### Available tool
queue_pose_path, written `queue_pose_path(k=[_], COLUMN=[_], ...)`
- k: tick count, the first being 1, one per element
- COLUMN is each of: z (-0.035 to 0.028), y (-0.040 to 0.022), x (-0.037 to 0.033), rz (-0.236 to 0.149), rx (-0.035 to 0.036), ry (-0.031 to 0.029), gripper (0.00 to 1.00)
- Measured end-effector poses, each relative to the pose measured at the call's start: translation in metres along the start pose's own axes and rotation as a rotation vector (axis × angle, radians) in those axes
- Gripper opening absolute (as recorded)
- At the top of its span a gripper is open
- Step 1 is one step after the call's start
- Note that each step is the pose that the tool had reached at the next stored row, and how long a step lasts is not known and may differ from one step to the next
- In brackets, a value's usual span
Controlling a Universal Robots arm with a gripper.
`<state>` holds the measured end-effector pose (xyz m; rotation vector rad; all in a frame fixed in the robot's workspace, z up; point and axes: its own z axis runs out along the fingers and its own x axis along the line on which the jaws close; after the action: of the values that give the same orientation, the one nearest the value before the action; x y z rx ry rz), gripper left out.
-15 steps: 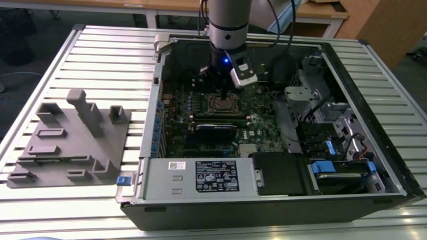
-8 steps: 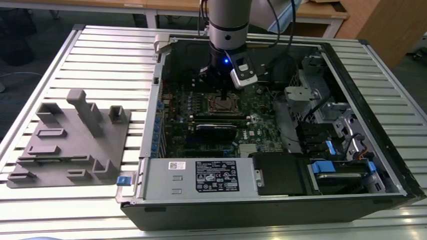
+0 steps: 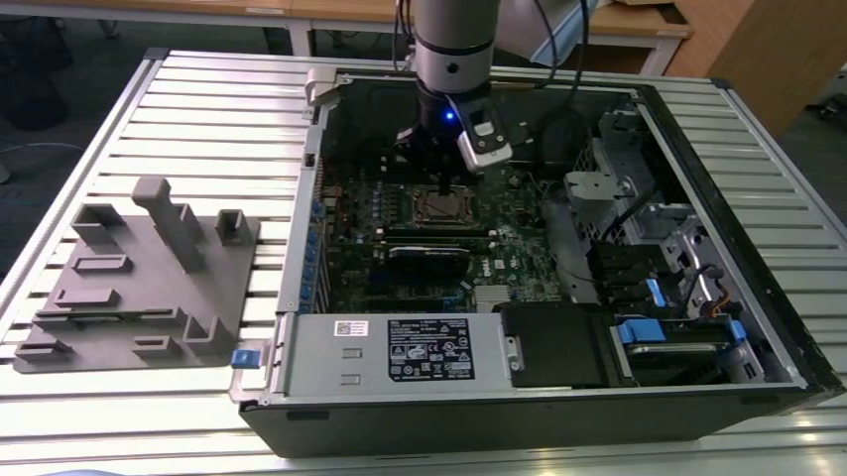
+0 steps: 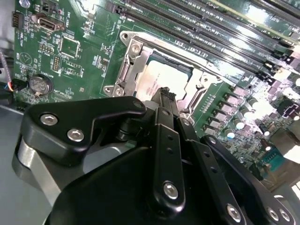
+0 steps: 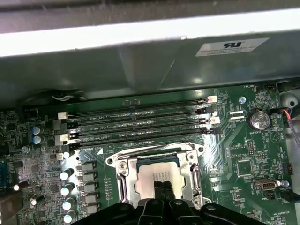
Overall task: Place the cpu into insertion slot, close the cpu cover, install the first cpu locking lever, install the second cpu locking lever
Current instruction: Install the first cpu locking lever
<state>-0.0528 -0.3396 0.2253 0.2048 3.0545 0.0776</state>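
Hovering low over the socket area of the green motherboard (image 3: 397, 248), the gripper (image 3: 443, 178) hangs from the grey arm inside the open black computer case (image 3: 741, 248). In both wrist views its two black, bolt-studded fingers (image 5: 161, 187) come together tip to tip, clenched with no gap and nothing between them, right above the chip.

The cpu (image 5: 159, 176) lies flat in the insertion slot (image 4: 140, 70): a dull silvery-tan square with a matte metal top. The cpu cover (image 5: 126, 176), a thin bright stamped-steel frame with a large square window, lies down around the chip, its rim catching glare. In the first wrist view the finger tips overlap the chip's edge nearest the camera; whether they touch the metal I cannot tell.

In the exterior view the socket sits at about 6 o'clock from the gripper, just beneath it. Four long narrow black memory slots (image 5: 140, 124) run parallel, just beside the socket. A round shiny coin cell (image 5: 258, 119) sits on the board, well apart from the socket.

At 9 o'clock from the case, on the ribbed metal table (image 3: 159, 397), rests a grey moulded fixture tray (image 3: 139, 288) with upright blocks.
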Motion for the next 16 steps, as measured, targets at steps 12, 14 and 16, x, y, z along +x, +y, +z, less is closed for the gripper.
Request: queue_pose_path(k=[12,14,16], z=[-0.0111,-0.0111,-0.0112], y=[-0.0015,-0.0018,-0.0025], x=[-0.0011,-0.0012,-0.0013], rz=[0.000,0.000,0.000], rx=[-0.0001,-0.0001,-0.0001], ry=[0.0000,0.0000,0.0000], gripper=[0.11,0.11,0.11])
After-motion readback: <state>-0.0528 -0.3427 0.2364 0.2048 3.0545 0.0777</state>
